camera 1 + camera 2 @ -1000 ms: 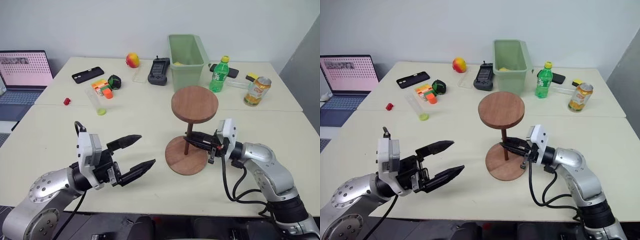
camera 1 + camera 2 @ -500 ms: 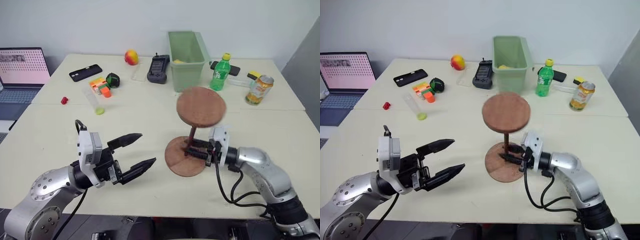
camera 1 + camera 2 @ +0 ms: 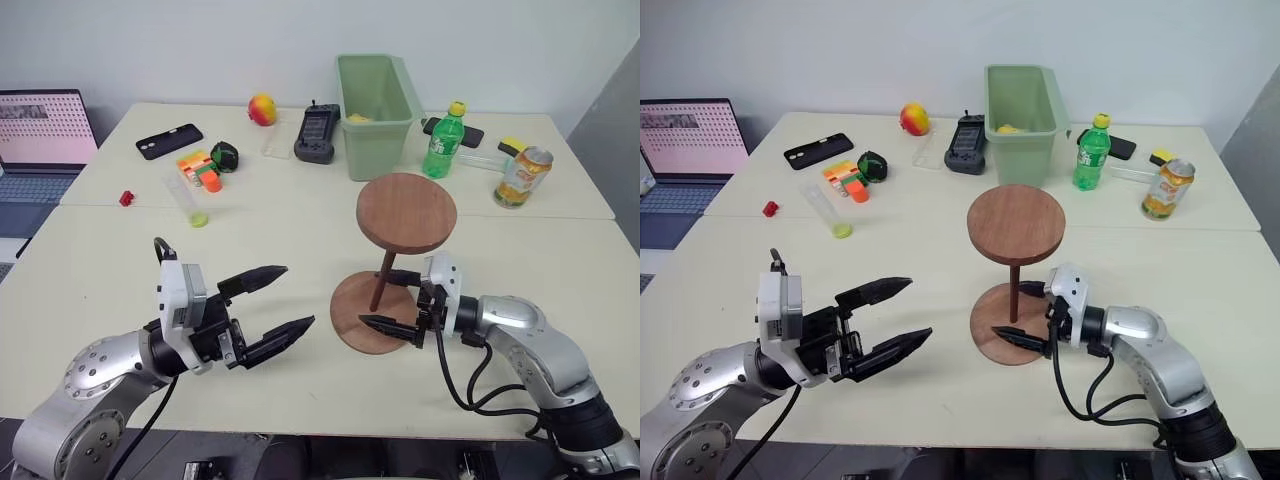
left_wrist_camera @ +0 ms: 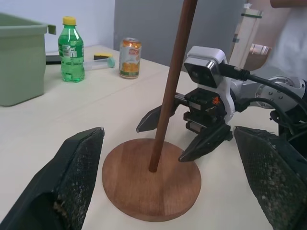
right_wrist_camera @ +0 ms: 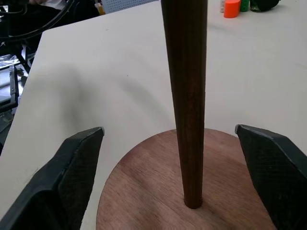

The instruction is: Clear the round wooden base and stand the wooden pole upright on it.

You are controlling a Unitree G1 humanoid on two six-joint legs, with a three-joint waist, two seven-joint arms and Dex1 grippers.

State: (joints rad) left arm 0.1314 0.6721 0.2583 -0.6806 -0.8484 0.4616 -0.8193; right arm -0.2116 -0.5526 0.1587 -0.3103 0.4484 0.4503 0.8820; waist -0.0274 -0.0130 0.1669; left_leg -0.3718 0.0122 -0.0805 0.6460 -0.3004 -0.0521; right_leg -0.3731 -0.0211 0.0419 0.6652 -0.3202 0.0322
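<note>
The round wooden base lies flat on the table in front of me. The wooden pole stands roughly upright in its centre hole, with its fixed disc on top. My right gripper is open, one finger on each side of the pole's lower end without touching it. In the right wrist view the pole rises between the spread fingers. My left gripper hovers open to the left of the base, empty. The left wrist view shows the pole, the base and the right gripper.
At the back stand a green bin, a green bottle and a can. Back left lie a black phone, a handheld device, a fruit, a clear tube and a laptop.
My right gripper has gone from shut on the pole to open. The pole tilted half a second ago and still leans slightly on the base. The left gripper stayed put.
</note>
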